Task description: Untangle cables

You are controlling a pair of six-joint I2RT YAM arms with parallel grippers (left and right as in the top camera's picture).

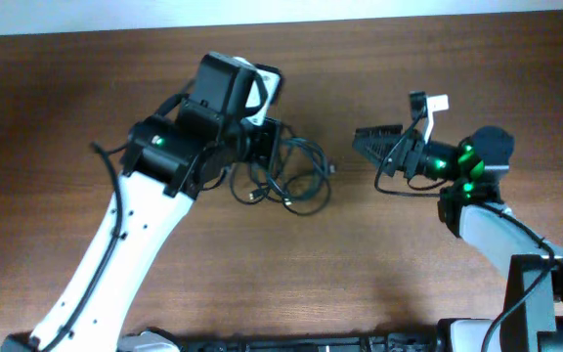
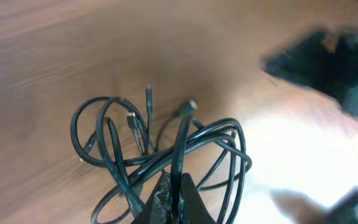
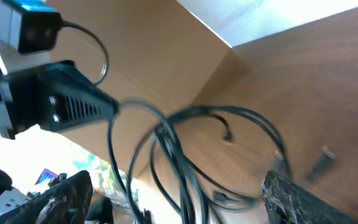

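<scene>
Table (image 1: 457,49): brown wood.
Left arm (image 1: 130,230) comes in from 7 o'clock and reaches to just above table centre. Right arm (image 1: 487,220) comes in from 4 o'clock, head pointing toward 9.

Cables (image 1: 296,178): one tangled clump of thin black loops just above table centre, at 4 o'clock of the left wrist head and near the right gripper's 9 o'clock side, not touching it. The clump is lifted off the wood.

Left gripper (image 2: 174,186): jaws pinched tight on a few strands at the clump's 6 o'clock edge in its wrist view, with the loops fanning toward 12.
Right gripper (image 1: 368,143): spread wide, holding nothing. In its wrist view the fingers (image 3: 294,196) frame the clump but are apart from it.

One plug (image 2: 191,106) and a second (image 2: 148,93) stick out free at the clump's 12 o'clock. The third is not clear.

Likely step: left anchors while right moves in for one strand.
- Aim for a free plug end or the outer loop on the 3 o'clock side, not the crossing.
- Close on one cord only.
- Pull slowly toward 3 o'clock.
- If the whole clump drags, stop and regrip nearer the plug.
- Risk: catching two strands will probably tighten the knot.
</scene>
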